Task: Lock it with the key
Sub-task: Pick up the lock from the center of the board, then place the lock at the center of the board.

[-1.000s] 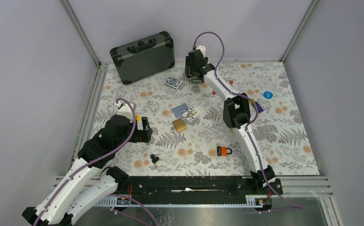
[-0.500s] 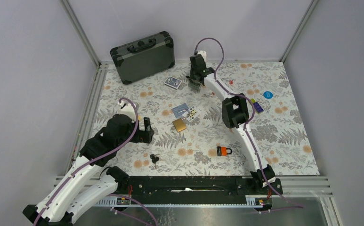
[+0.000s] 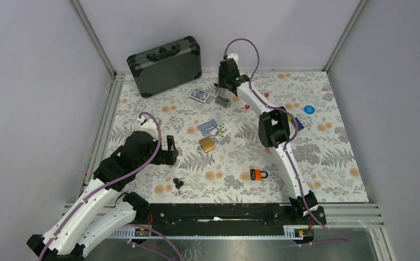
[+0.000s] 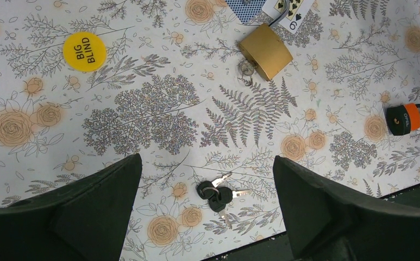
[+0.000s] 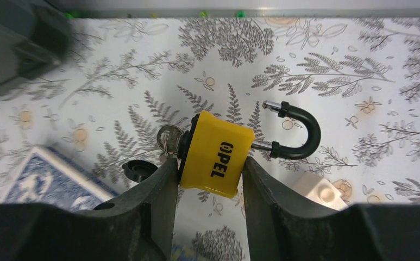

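Note:
My right gripper (image 5: 210, 174) is shut on the body of a yellow padlock (image 5: 215, 155) marked OPEL. It stands at the back of the table (image 3: 225, 89). The lock's black shackle (image 5: 300, 128) is swung open. A key on a ring (image 5: 167, 138) sticks in the lock's left end. My left gripper (image 4: 207, 182) hangs open above a bunch of black-headed keys (image 4: 220, 194), which lies between its fingers (image 4: 110, 187) without touching them. In the top view this bunch (image 3: 177, 183) lies near the front edge, just right of the left gripper (image 3: 169, 149).
A brass padlock (image 4: 265, 50) and an orange padlock (image 4: 406, 118) lie on the floral cloth. A black case (image 3: 165, 65) stands at the back left. Near the right gripper are a blue card deck (image 5: 50, 176) and a white block (image 5: 321, 190). A yellow chip (image 4: 85, 51) lies left.
The right gripper has narrowed onto the yellow padlock and its wrist has turned slightly. The left arm has barely moved, still open.

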Controlling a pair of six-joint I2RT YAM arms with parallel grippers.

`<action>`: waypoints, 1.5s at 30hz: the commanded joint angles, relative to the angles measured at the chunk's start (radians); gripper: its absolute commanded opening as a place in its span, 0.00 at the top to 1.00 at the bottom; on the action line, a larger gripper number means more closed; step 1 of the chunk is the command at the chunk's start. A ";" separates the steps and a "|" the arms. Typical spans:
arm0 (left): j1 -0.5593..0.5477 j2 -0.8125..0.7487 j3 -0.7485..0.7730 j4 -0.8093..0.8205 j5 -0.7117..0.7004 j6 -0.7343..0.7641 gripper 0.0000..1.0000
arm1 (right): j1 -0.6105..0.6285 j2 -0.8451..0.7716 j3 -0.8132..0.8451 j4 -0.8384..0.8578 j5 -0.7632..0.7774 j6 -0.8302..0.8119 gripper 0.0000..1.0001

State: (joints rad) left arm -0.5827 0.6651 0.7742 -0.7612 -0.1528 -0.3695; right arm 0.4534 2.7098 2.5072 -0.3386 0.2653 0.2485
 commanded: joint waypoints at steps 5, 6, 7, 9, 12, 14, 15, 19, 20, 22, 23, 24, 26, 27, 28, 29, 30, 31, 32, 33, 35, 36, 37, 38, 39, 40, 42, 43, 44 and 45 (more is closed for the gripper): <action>0.005 -0.004 -0.001 0.045 0.004 0.011 0.01 | -0.004 -0.399 -0.189 0.092 -0.100 0.047 1.00; 0.004 -0.005 -0.001 0.045 0.002 0.011 0.01 | -0.004 -0.443 -0.241 0.089 -0.122 0.049 1.00; 0.004 -0.009 0.001 0.043 0.001 0.011 0.01 | -0.003 -0.495 -0.303 0.091 -0.143 0.052 1.00; 0.004 -0.020 0.005 0.040 0.001 0.009 0.01 | -0.004 -0.604 -0.444 0.108 -0.205 0.057 1.00; 0.004 -0.056 0.004 0.047 0.000 0.008 0.01 | -0.004 -0.815 -0.753 0.216 -0.311 0.079 1.00; 0.004 -0.079 0.004 0.053 0.003 0.006 0.01 | -0.004 -0.959 -0.965 0.305 -0.343 0.103 1.00; 0.004 -0.088 0.006 0.057 0.010 0.005 0.01 | -0.003 -1.029 -1.058 0.324 -0.350 0.117 1.00; 0.004 -0.117 0.016 0.091 0.091 -0.020 0.01 | -0.004 -1.272 -1.370 0.376 -0.402 0.177 1.00; 0.004 -0.122 0.016 0.105 0.128 -0.023 0.01 | -0.002 -1.352 -1.435 0.378 -0.421 0.194 1.00; 0.003 -0.128 0.016 0.135 0.172 -0.044 0.01 | 0.000 -1.467 -1.550 0.361 -0.453 0.222 1.00; 0.003 -0.129 0.013 0.149 0.192 -0.054 0.01 | 0.001 -1.527 -1.607 0.349 -0.463 0.234 1.00; 0.003 -0.129 0.011 0.160 0.207 -0.065 0.01 | 0.004 -1.584 -1.656 0.329 -0.474 0.245 1.00; 0.003 -0.128 0.003 0.174 0.227 -0.086 0.01 | 0.019 -1.694 -1.749 0.275 -0.493 0.267 1.00; 0.003 -0.127 -0.003 0.179 0.236 -0.095 0.01 | 0.030 -1.748 -1.794 0.251 -0.496 0.280 1.00; 0.003 -0.128 -0.011 0.183 0.242 -0.105 0.01 | 0.048 -1.806 -1.841 0.232 -0.497 0.295 1.00; 0.003 -0.129 -0.021 0.185 0.246 -0.117 0.01 | 0.081 -1.855 -1.883 0.215 -0.488 0.309 1.00; 0.003 -0.128 -0.029 0.188 0.251 -0.129 0.01 | 0.115 -1.907 -1.929 0.198 -0.474 0.325 1.00; 0.003 -0.130 -0.039 0.190 0.257 -0.141 0.01 | 0.154 -1.955 -1.970 0.184 -0.453 0.341 1.00; 0.002 -0.131 -0.049 0.193 0.265 -0.154 0.01 | 0.193 -1.994 -2.007 0.166 -0.432 0.362 1.00; 0.001 -0.133 -0.058 0.196 0.271 -0.168 0.01 | 0.236 -2.029 -2.042 0.154 -0.413 0.379 1.00; 0.001 -0.144 -0.076 0.201 0.287 -0.193 0.01 | 0.305 -2.072 -2.095 0.132 -0.380 0.411 1.00; 0.002 -0.150 -0.084 0.203 0.293 -0.204 0.01 | 0.337 -2.081 -2.113 0.125 -0.366 0.421 1.00; 0.001 -0.159 -0.090 0.204 0.298 -0.215 0.01 | 0.368 -2.082 -2.127 0.121 -0.350 0.425 1.00; 0.000 -0.165 -0.095 0.203 0.300 -0.220 0.01 | 0.394 -2.073 -2.129 0.122 -0.334 0.425 1.00; 0.000 -0.169 -0.100 0.203 0.302 -0.222 0.01 | 0.419 -2.057 -2.130 0.128 -0.321 0.420 1.00; 0.000 -0.175 -0.102 0.198 0.302 -0.225 0.01 | 0.439 -2.034 -2.126 0.142 -0.312 0.417 1.00; 0.000 -0.178 -0.105 0.189 0.301 -0.231 0.01 | 0.468 -1.958 -2.106 0.180 -0.300 0.408 1.00; 0.000 -0.179 -0.105 0.186 0.301 -0.234 0.01 | 0.476 -1.921 -2.095 0.200 -0.290 0.411 1.00; 0.001 -0.178 -0.105 0.181 0.300 -0.238 0.01 | 0.481 -1.882 -2.085 0.215 -0.274 0.415 1.00; -0.001 -0.179 -0.105 0.178 0.301 -0.242 0.01 | 0.485 -1.843 -2.072 0.226 -0.257 0.427 1.00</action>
State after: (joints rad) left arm -0.5827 0.4957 0.6697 -0.6281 0.1230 -0.5797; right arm 0.9127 0.7689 0.3618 -0.2333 -0.0784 0.6411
